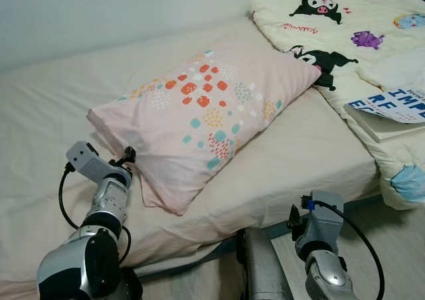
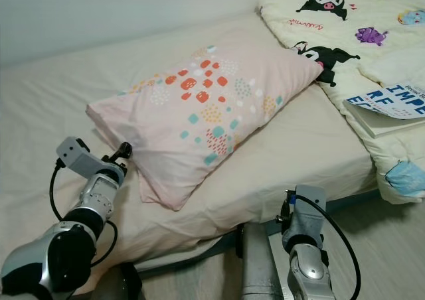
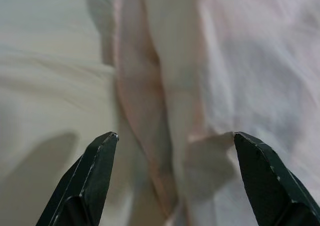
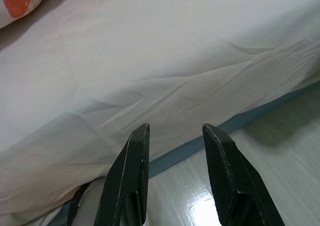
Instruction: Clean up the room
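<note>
A pink pillow (image 1: pixel 206 114) with coloured dots lies slantwise across the middle of the cream bed (image 1: pixel 53 107). My left gripper (image 3: pixel 175 134) is open at the pillow's near left edge (image 1: pixel 133 174). Its fingers (image 3: pixel 97 176) stand on either side of the pillow's seam (image 3: pixel 150 136), with the sheet to one side. My right gripper (image 4: pixel 175 128) is low at the bed's front edge, open with nothing between its fingers. It points at the sheet hanging over the mattress side (image 4: pixel 175 61). Its wrist (image 1: pixel 320 224) shows near the bed's front corner.
A cream comforter (image 1: pixel 345 28) printed with cartoon characters covers the bed's far right. A book (image 1: pixel 392 107) with blue lettering lies on it. Pale floor (image 1: pixel 398 247) runs along the bed's front right. A plain wall (image 1: pixel 99 8) is behind the bed.
</note>
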Robot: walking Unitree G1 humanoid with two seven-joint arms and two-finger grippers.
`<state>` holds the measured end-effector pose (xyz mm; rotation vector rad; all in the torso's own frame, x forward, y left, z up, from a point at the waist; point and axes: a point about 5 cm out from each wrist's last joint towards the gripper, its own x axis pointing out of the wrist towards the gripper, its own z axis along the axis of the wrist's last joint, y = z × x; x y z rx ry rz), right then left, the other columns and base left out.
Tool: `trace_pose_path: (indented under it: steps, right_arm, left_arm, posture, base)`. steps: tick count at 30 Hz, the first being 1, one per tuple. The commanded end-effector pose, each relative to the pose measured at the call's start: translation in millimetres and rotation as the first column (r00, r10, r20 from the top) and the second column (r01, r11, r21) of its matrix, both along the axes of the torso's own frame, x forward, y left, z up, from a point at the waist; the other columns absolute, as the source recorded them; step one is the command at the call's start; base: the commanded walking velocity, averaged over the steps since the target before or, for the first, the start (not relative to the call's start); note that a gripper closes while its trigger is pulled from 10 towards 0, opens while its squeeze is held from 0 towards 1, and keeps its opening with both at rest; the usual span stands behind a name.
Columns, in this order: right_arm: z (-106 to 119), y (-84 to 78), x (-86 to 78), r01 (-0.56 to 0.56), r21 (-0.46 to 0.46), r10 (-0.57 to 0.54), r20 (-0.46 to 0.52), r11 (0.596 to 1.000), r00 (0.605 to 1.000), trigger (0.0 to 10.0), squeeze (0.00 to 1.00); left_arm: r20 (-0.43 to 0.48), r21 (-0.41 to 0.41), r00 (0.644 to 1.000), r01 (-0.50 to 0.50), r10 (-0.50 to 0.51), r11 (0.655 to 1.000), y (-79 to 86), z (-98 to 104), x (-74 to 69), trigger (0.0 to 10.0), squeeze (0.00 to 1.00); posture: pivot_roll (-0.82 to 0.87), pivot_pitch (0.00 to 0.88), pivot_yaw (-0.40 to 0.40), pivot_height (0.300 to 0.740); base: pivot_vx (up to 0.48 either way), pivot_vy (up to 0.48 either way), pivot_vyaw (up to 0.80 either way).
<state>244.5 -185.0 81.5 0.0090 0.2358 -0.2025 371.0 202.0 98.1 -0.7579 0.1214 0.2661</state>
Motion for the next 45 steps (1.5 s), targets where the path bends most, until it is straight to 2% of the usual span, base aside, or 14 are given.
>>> trace_pose_path:
  steps: [1,4,8,10,11,12,18,20,21,22,23,25,40,45]
  right_arm:
    - [-2,3.7,-2.8,-0.004,0.008,0.004,-0.015,1.0,1.0,10.0,0.0]
    - [-2,5.4,-2.6,-0.009,0.011,0.009,-0.016,1.0,1.0,10.0,0.0]
    - [-2,5.6,-2.9,-0.01,0.012,0.01,-0.017,1.0,1.0,10.0,0.0]
    - [-2,5.6,-4.7,-0.01,0.013,0.01,-0.019,1.0,1.0,10.0,0.0]
    - [-2,5.6,-4.7,-0.01,0.013,0.01,-0.019,1.0,1.0,10.0,0.0]
    - [-3,5.9,-6.1,-0.01,0.013,0.01,-0.022,1.0,1.0,10.0,0.0]
    - [-4,7.3,-6.7,-0.012,0.015,0.012,-0.027,1.0,1.0,10.0,0.0]
    - [-4,7.5,-6.5,-0.013,0.015,0.013,-0.028,1.0,1.0,10.0,0.0]
    - [-4,7.7,-6.4,-0.014,0.015,0.014,-0.028,1.0,1.0,10.0,0.0]
    - [-5,8.0,-6.2,-0.016,0.015,0.016,-0.029,1.0,0.999,10.0,0.0]
    - [-5,8.3,-6.1,-0.017,0.014,0.017,-0.029,1.0,0.999,10.0,0.0]
    - [-5,8.9,-5.7,-0.019,0.015,0.02,-0.028,1.0,0.999,10.0,0.0]
    - [-5,9.2,-3.8,-0.021,0.014,0.022,-0.027,1.0,0.999,10.0,0.0]
    - [-4,9.1,-1.4,-0.022,0.015,0.023,-0.024,1.0,0.999,10.0,0.0]
  left_arm:
    - [-0.03,-0.06,0.999,0.038,-0.04,0.997,-11.6,-13,-5.1,10.0,1.0]
    - [-0.03,-0.071,0.995,0.095,-0.097,0.993,-28.2,-16,-4.7,10.0,1.0]
    - [-0.024,-0.098,0.993,0.112,-0.115,0.989,-35.5,-16,-4.0,10.0,1.0]
    - [-0.006,-0.142,0.982,0.184,-0.186,0.973,-56.2,-16,-2.6,10.0,1.0]
    - [-0.006,-0.142,0.982,0.184,-0.186,0.973,-56.2,-16,-2.6,10.0,1.0]
    - [0.001,-0.144,0.968,0.25,-0.252,0.958,-71.7,-16,-3.0,10.0,1.0]
    - [0.053,-0.197,0.935,0.353,-0.35,0.915,-97.1,-14,-4.1,10.0,1.0]
    - [0.067,-0.184,0.921,0.39,-0.384,0.902,-102.7,-13,-4.3,10.0,1.0]
    - [0.074,-0.172,0.91,0.414,-0.407,0.894,-106.2,-12,-4.6,10.0,0.38]
    - [0.073,-0.129,0.889,0.457,-0.451,0.88,-112.0,-12,-5.5,10.0,0.0]
    - [0.071,-0.099,0.874,0.486,-0.481,0.869,-115.8,-12,-6.2,8.9,0.0]
    - [0.065,-0.054,0.854,0.52,-0.516,0.853,-120.0,-12,-7.2,0.0,0.0]
    - [0.061,-0.024,0.869,0.493,-0.491,0.87,-107.3,-9,-3.5,0.0,0.0]
    - [0.086,-0.014,0.854,0.516,-0.513,0.857,-103.6,-5,-1.6,0.0,0.0]
  posture:
    - [-0.26,0.259,0.113,0.508]
    - [-0.27,0.26,0.115,0.508]
    - [-0.27,0.262,0.117,0.508]
    - [-0.27,0.259,0.121,0.508]
    - [-0.27,0.259,0.121,0.508]
    - [-0.27,0.259,0.123,0.508]
    - [-0.27,0.256,0.125,0.508]
    - [-0.26,0.255,0.124,0.508]
    - [-0.26,0.255,0.124,0.508]
    - [-0.26,0.25,0.125,0.508]
    - [-0.26,0.25,0.125,0.508]
    - [-0.26,0.249,0.125,0.508]
    - [-0.25,0.247,0.117,0.508]
    - [-0.24,0.244,0.112,0.508]
  base:
    - [0.0,0.0,0.0]
    - [0.0,0.0,0.0]
    - [0.0,0.0,0.0]
    - [0.0,0.0,0.0]
    - [0.0,0.0,0.0]
    - [0.0,0.0,0.0]
    - [0.0,0.0,0.0]
    - [0.0,0.0,0.0]
    - [0.0,0.0,0.0]
    - [0.0,0.0,0.0]
    - [0.0,0.0,0.0]
    - [0.0,0.0,0.0]
    - [0.0,0.0,0.0]
    - [0.0,0.0,0.0]
